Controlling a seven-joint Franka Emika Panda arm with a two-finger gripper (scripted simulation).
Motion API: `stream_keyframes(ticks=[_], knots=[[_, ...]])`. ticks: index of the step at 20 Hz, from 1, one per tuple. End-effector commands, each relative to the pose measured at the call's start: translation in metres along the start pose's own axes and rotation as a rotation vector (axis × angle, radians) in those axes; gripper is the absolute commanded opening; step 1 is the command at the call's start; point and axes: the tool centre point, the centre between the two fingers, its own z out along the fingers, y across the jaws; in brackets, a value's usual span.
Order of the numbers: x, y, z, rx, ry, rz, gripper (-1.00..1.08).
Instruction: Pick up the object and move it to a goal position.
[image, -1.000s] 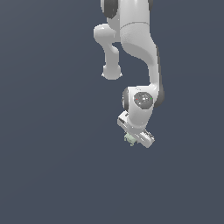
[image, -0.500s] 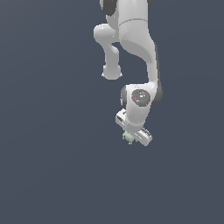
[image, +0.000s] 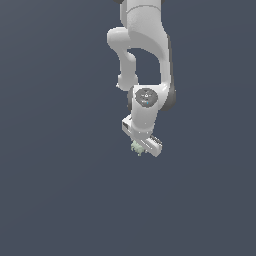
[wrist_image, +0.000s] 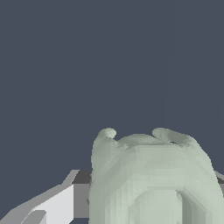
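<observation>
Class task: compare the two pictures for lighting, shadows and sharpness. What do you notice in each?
Exterior view: flat, even light, no cast shadow or glare on the plain grey background; the arm is crisp, while the block at the claw is too small for detail. Wrist view: the block fills the frame, softly shaded and faceted, cropped by the edge.

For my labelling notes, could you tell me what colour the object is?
Pale grey-green, plain; the object shows best in the wrist view.
</observation>
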Motion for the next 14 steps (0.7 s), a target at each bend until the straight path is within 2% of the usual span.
stream_keyframes(ticks=[1,14], knots=[[0.004,0.022,-0.012,0.001,0.0,0.001,-1.0],[0.029,0.147,-0.082,0.002,-0.001,0.001,-1.0]])
